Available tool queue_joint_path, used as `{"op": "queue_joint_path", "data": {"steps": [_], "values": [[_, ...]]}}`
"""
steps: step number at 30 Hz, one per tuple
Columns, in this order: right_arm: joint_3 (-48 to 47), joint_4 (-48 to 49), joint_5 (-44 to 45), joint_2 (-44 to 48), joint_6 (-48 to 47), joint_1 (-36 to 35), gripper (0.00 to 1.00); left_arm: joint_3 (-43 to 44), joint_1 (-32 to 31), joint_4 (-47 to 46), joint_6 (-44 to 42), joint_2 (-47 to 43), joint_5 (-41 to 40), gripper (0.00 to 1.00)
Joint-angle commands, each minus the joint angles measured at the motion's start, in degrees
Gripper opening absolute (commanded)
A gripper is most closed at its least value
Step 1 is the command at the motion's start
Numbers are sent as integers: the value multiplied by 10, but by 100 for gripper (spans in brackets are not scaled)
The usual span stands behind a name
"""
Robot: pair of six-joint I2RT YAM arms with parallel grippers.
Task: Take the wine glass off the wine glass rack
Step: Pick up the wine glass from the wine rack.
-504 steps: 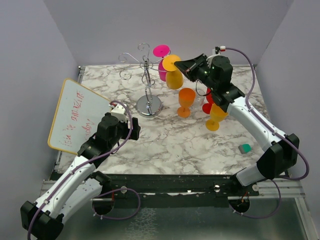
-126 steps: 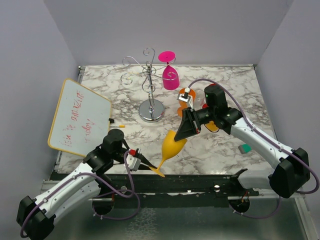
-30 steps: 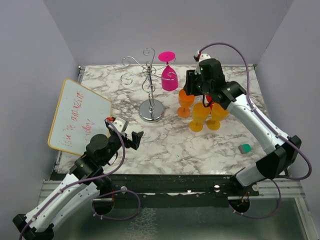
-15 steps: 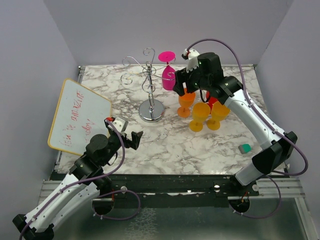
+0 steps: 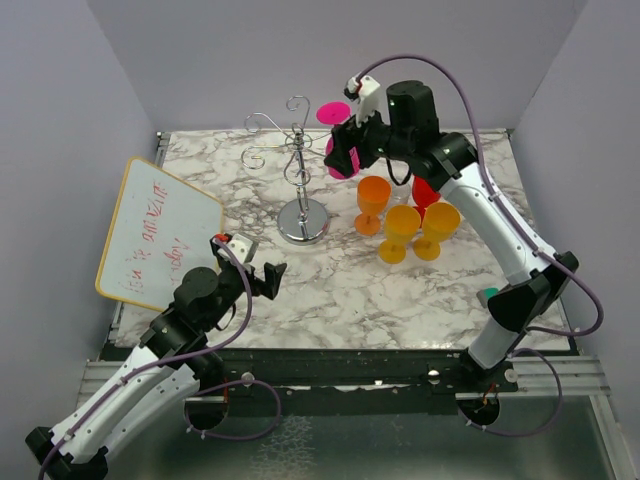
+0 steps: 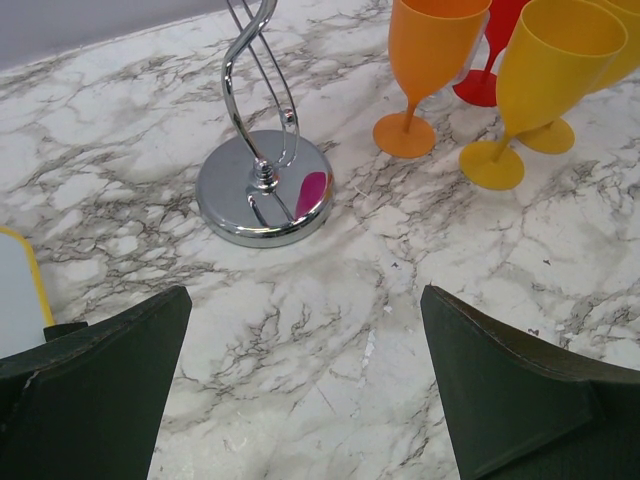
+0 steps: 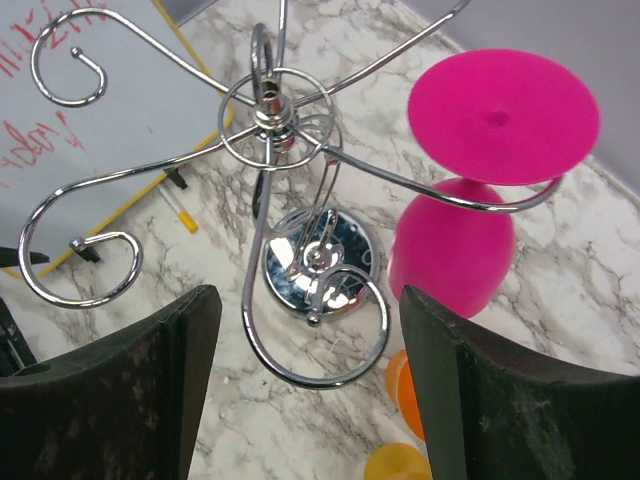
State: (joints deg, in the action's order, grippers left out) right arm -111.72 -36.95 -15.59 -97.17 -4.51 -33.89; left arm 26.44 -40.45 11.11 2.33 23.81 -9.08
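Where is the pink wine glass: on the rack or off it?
On it: the pink wine glass hangs upside down, foot resting over a curled arm of the rack.

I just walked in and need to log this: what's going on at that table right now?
The right gripper is open and hovers over the top of the rack, holding nothing. The pink glass hangs upside down from one wire arm, not yet taken off. The left gripper is open and empty, low over the table. An orange glass, two yellow glasses and a red glass stand upright beside the rack.
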Motion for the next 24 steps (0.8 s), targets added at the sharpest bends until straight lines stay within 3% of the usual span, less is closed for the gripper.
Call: {"op": "queue_joint_path", "data": {"steps": [1, 11, 21, 24], "values": [[-12, -36, 0, -14, -15, -33, 76, 9, 5, 7, -3, -7, -12, 99], [-62, -80, 202, -34, 20, -125, 70, 10, 6, 6, -4, -8, -11, 99], [-92, -112, 160, -42, 71, -171, 69, 9, 7, 7, -4, -9, -13, 99], [-89, -92, 162, -5, 76, -170, 71, 9, 7, 8, -5, -9, -13, 99]]}}
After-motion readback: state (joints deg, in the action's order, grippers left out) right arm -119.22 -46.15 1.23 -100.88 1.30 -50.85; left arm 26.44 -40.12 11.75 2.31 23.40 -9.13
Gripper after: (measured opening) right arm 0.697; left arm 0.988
